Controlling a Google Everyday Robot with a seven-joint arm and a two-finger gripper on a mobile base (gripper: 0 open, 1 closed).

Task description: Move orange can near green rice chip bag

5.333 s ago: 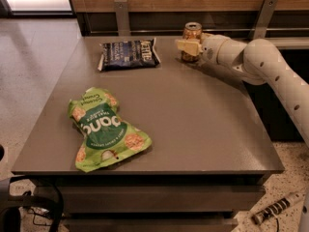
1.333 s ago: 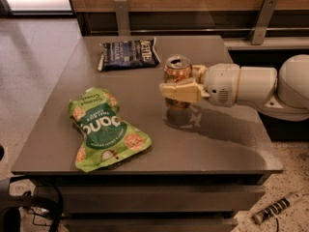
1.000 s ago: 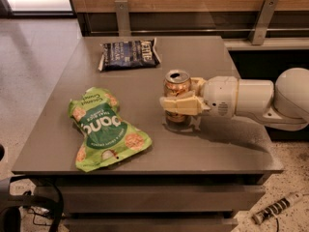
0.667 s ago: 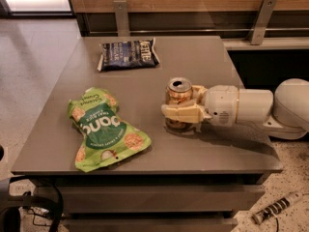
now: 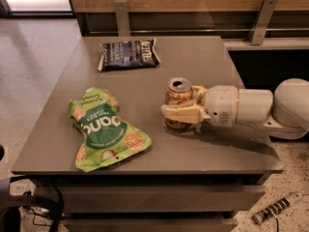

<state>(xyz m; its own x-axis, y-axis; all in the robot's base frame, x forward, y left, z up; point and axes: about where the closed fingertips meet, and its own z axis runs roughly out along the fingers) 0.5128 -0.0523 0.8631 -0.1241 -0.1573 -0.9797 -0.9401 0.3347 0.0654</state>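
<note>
The orange can (image 5: 176,96) stands upright on the grey table (image 5: 145,81), right of centre, its silver top showing. My gripper (image 5: 179,108) reaches in from the right and is opening around the can, with cream fingers (image 5: 183,113) wrapped around its lower body. The green rice chip bag (image 5: 105,128) lies flat at the front left of the table, a short gap left of the can.
A dark blue chip bag (image 5: 128,54) lies flat at the back of the table. My white arm (image 5: 256,108) stretches over the table's right edge. A wooden wall with metal brackets (image 5: 121,13) runs behind. Cables lie on the floor at the lower left.
My gripper has carried the can from the table's back right corner forward and left, and lowered it onto the table nearer the green bag.
</note>
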